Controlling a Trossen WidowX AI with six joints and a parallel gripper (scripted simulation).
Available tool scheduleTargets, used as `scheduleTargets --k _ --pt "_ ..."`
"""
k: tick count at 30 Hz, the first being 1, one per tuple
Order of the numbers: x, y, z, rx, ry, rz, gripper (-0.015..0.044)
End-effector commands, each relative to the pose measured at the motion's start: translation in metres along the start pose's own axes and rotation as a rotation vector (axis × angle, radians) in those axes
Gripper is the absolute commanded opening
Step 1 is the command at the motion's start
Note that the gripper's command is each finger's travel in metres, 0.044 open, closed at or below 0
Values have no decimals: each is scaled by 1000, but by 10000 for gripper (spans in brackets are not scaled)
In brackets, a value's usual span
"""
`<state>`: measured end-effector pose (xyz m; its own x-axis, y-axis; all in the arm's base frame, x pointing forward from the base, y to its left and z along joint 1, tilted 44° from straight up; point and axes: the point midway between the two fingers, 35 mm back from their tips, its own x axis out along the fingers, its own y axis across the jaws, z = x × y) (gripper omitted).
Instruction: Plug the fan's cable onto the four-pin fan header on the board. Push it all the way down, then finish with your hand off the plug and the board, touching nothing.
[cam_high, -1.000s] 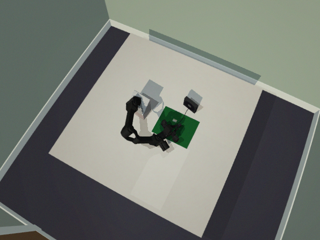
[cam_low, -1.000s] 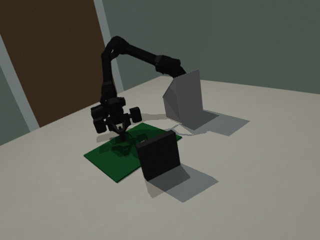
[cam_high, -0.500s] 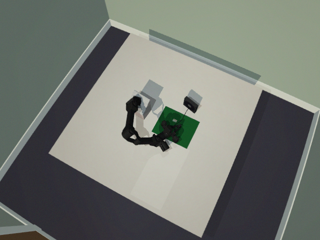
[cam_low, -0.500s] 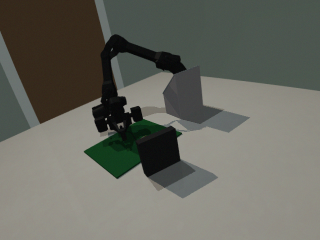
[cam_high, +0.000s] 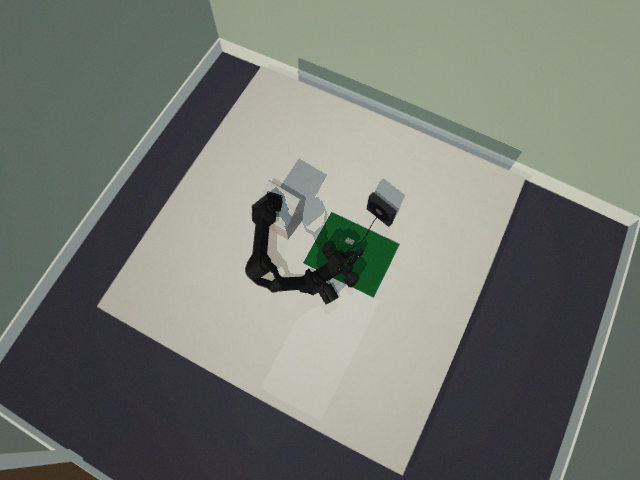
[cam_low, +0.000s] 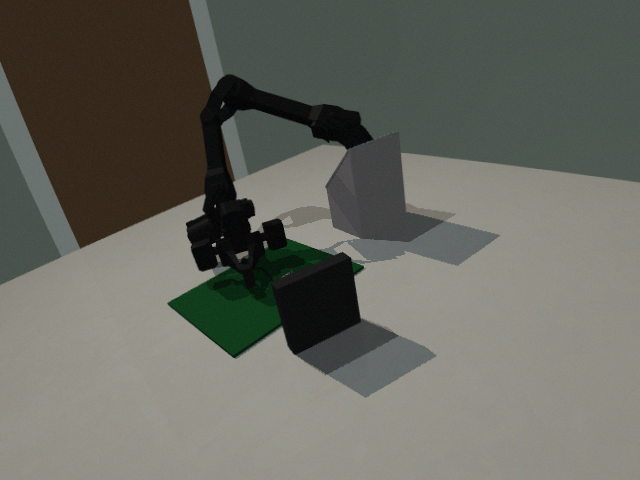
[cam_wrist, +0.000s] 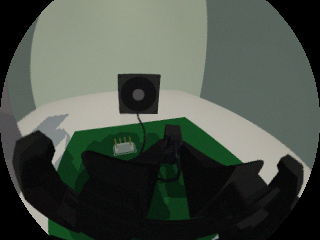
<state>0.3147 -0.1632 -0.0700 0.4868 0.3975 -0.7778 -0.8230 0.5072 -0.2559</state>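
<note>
The green board (cam_high: 383, 260) (cam_low: 227, 330) (cam_wrist: 197, 140) lies flat on the table. The white fan header (cam_high: 349, 240) (cam_wrist: 124, 147) stands on it, its four brass pins upright and bare. My gripper (cam_high: 357, 253) (cam_low: 249, 280) (cam_wrist: 171, 143) is shut on the dark cable plug, low over the board. In the wrist view the fingertips are to the right of the header, apart from it. The plug is hard to tell from the black fingers. The thin black cable (cam_high: 368, 233) (cam_wrist: 144, 132) runs from the fan and loops under the fingertips.
The black square fan (cam_high: 381, 209) (cam_low: 317, 304) (cam_wrist: 139, 94) stands upright just beyond the board's edge. A pale grey angular block (cam_high: 295, 207) (cam_low: 379, 191) stands beside the arm's base. The arm's shadow falls across the board and header.
</note>
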Motion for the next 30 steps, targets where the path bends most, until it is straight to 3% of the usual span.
scheduleTargets --k 1,30 --pt "1 -2 -3 -8 -5 -4 0" --pt "3 -1 -13 -2 1 -2 0"
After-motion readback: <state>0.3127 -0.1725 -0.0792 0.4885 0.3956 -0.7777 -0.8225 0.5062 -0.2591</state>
